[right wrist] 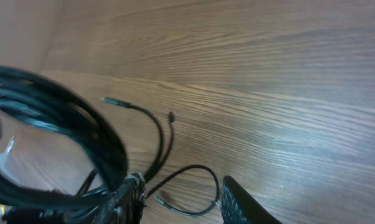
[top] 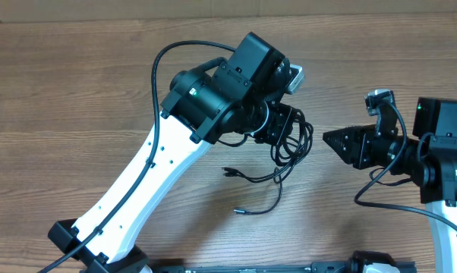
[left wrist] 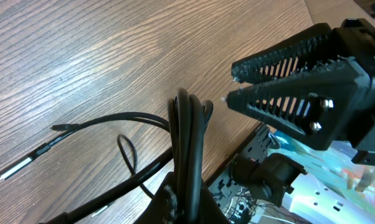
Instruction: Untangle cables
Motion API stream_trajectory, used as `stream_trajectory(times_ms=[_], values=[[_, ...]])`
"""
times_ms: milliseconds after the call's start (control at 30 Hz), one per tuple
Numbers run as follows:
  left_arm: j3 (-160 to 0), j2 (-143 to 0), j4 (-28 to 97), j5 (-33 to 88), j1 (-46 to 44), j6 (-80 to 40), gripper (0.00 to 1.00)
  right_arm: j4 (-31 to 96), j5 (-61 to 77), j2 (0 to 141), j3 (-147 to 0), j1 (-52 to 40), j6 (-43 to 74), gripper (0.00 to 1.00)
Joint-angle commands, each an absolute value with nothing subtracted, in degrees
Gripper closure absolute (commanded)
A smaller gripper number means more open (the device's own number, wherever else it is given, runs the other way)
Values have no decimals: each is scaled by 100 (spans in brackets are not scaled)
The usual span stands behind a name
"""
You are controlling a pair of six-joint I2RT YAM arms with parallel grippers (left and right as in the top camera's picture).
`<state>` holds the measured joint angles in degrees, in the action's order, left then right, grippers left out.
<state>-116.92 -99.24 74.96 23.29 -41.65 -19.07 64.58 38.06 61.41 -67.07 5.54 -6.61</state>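
The cables (top: 291,144) form a small black tangle at mid-table, hanging from my left gripper (top: 284,126), which is shut on the bundle. In the left wrist view the pinched cords (left wrist: 187,124) rise straight out of the left gripper (left wrist: 186,194), and two loose strands (left wrist: 106,121) trail left over the wood. More strands with small plugs (top: 251,176) lie below the tangle. My right gripper (top: 326,138) points left, just right of the tangle. It is part open (right wrist: 178,202), with nothing held between its fingers. The coil (right wrist: 56,124) sits to its left.
Wood-grain table (top: 77,91) all around. The left arm's white link (top: 137,189) slants from the front left to the middle. The right arm's base (top: 441,159) is at the right edge. A thicker arm cable (top: 164,61) arcs over the left arm.
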Motion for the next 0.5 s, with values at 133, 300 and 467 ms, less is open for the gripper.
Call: stream_trajectory(times_ms=[133, 300, 467], values=[[-11747, -9815, 7216, 2622, -4204, -1776, 96, 6462, 4121, 6125, -6751, 558, -1103, 62], [-11747, -9815, 7161, 2709, -4202, -1778, 96, 6464, 4115, 6125, -6753, 558, -1142, 62], [-11747, -9815, 7148, 2836, -4204, -1776, 96, 6458, 4108, 6125, -6753, 558, -1210, 62]])
